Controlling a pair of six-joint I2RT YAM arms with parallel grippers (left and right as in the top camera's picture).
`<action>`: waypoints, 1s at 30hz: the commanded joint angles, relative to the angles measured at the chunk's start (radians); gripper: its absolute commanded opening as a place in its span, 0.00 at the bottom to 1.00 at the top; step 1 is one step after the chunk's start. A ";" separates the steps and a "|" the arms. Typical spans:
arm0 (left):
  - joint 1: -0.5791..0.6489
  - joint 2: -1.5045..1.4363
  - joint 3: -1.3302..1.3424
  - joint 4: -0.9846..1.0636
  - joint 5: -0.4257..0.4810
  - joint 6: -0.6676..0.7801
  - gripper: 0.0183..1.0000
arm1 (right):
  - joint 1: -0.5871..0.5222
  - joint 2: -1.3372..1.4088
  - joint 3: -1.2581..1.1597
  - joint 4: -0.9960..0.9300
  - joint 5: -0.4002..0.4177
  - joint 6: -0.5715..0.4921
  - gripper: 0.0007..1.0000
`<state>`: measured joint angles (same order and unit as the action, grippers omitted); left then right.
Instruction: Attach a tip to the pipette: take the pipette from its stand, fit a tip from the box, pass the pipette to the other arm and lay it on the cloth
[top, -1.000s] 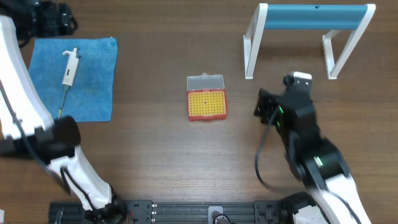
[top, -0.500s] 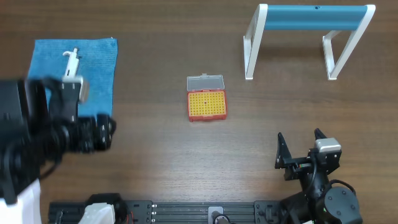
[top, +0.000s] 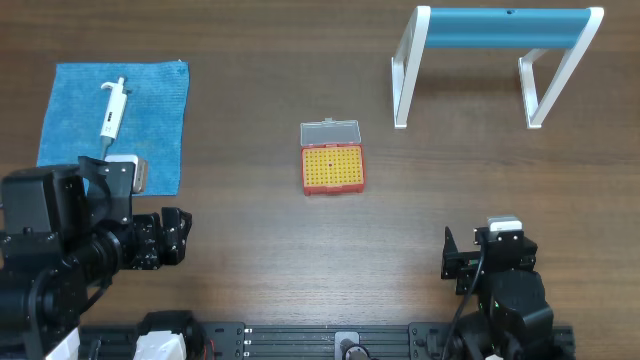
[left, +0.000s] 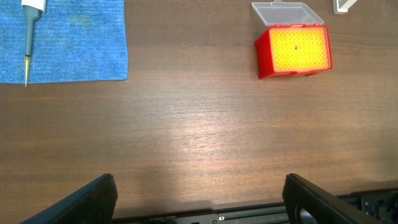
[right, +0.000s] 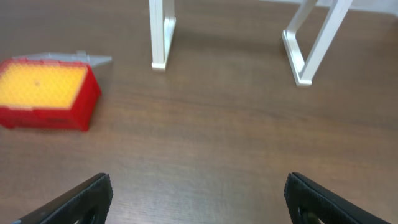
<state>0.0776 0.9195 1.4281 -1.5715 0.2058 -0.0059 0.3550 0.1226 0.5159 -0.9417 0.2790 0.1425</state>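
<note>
Two sets of jaws, both spread wide and holding nothing. The left gripper (left: 199, 205) hangs well off the left-arm side of the tip box (top: 333, 168), and the right gripper (right: 199, 202) well off its other side. Both are nearer the arm bases than the box is.

The pipette (top: 110, 110) lies on the cloth (top: 155, 90), far out on the box's left-arm side. Its yellow tip (left: 26, 65) is fitted and reaches almost to the cloth's near edge.

To my eye the job looks done, so the danger now is disturbance. The left arm sits close by the cloth's near corner, and a low swing there could snag the fabric. That could roll the pipette off or knock the tip against the table (top: 250, 250). The box's lid is open too, so a careless pass could catch it.
</note>
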 joint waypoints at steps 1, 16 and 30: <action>0.000 -0.001 -0.005 0.005 -0.015 -0.013 0.86 | 0.002 0.005 -0.003 -0.026 0.016 -0.017 0.89; -0.001 -0.101 -0.005 0.014 -0.015 -0.013 1.00 | 0.002 0.005 -0.003 -0.027 0.016 -0.017 0.90; -0.098 -0.186 -0.170 0.122 -0.086 -0.025 1.00 | 0.002 0.005 -0.003 -0.027 0.016 -0.017 0.89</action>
<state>-0.0143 0.7845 1.3178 -1.4990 0.1432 -0.0113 0.3546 0.1234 0.5159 -0.9730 0.2810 0.1398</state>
